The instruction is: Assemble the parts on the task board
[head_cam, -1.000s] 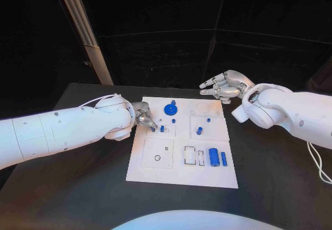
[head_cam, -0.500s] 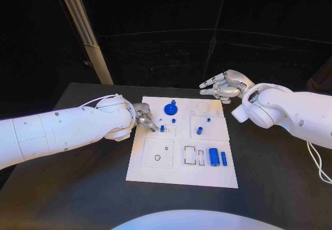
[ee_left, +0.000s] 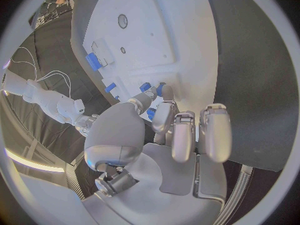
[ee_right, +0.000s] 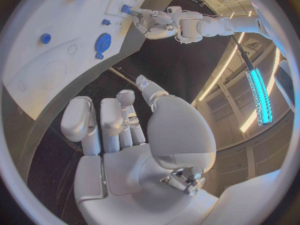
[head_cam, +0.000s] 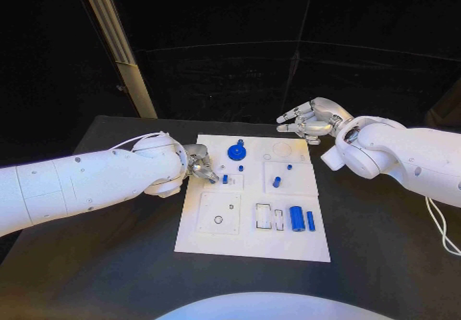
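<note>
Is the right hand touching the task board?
Apart. The head view shows the right hand held beyond the far edge of the task board, dark table between them. The right wrist view shows its fingers off the board too.

The head view looks steeply down from above the near edge of the bench (head_cam: 115,267), taking in the whole board (head_cam: 252,240). The left wrist view sits close behind the left hand (ee_left: 178,130), facing across the board (ee_left: 150,40) from its left edge. The right wrist view sits behind the right hand (ee_right: 125,135), off the board's far edge. All three share the board (ee_right: 56,50); the right wrist view also catches the left hand (ee_right: 156,22).
</note>
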